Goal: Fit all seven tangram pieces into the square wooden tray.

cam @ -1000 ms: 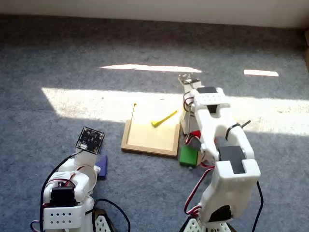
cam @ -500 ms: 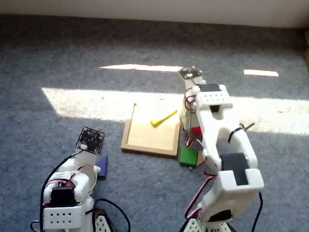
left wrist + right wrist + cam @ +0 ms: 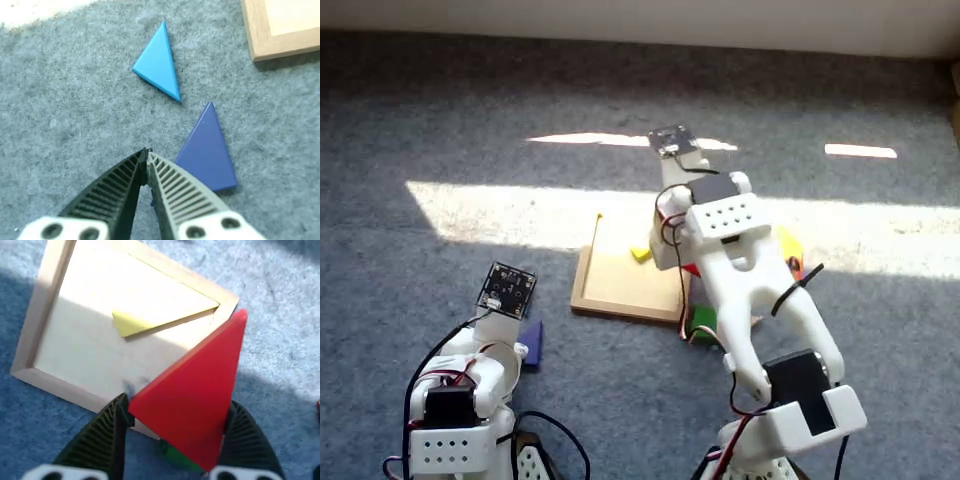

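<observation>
My right gripper (image 3: 177, 407) is shut on a large red triangle (image 3: 195, 385) and holds it above the corner of the square wooden tray (image 3: 44, 320). A yellow triangle (image 3: 150, 320) lies inside the tray. A green piece (image 3: 175, 456) peeks out below the red one. In the high view the right arm (image 3: 725, 215) leans over the tray's right edge (image 3: 620, 300). My left gripper (image 3: 146, 152) is shut and empty, low over the carpet beside a dark blue triangle (image 3: 207, 150). A light blue triangle (image 3: 159, 62) lies just beyond it.
The green piece (image 3: 704, 318) lies on the carpet off the tray's right front corner. A yellow piece (image 3: 788, 245) and a small orange piece (image 3: 802, 270) lie right of the right arm. Grey carpet stretches open behind and left of the tray.
The right arm has swung left over the tray's right edge with the red triangle. That uncovered the yellow and orange pieces to its right. The left arm has kept still.
</observation>
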Robot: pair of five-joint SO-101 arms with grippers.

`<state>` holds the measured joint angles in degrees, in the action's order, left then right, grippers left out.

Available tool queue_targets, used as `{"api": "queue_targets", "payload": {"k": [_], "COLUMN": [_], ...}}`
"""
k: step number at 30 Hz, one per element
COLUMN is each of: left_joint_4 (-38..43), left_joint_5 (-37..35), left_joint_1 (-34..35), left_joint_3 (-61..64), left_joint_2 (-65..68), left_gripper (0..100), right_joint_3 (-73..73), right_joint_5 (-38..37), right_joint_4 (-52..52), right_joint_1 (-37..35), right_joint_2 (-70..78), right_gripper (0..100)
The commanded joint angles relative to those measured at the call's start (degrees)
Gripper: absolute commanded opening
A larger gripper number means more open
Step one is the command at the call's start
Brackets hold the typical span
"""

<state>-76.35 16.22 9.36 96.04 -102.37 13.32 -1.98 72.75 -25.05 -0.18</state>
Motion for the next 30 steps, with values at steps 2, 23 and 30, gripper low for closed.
{"api": "queue_targets", "payload": {"k": [2, 23, 30], "left_joint_4": [-0.26, -0.26, -0.26], "left_joint_5": [0.53, 0.53, 0.53], "left_joint_1": [0.57, 0.57, 0.57], "left_joint_3": [1.19, 1.19, 1.19], "left_joint_2": [-1.63, -1.63, -1.63], "left_gripper": [1, 1, 1], "right_joint_3": [-2.59, -4.97, -17.01], "right_joint_5": [10.11, 11.87, -4.04], "right_joint_4": [0.04, -5.67, -5.67], "right_joint_1": [-3.21, -0.40, 11.56], "right_joint_2": [-3.38, 0.48, 6.29], "right_gripper": [13.4, 13.8, 13.9]}}
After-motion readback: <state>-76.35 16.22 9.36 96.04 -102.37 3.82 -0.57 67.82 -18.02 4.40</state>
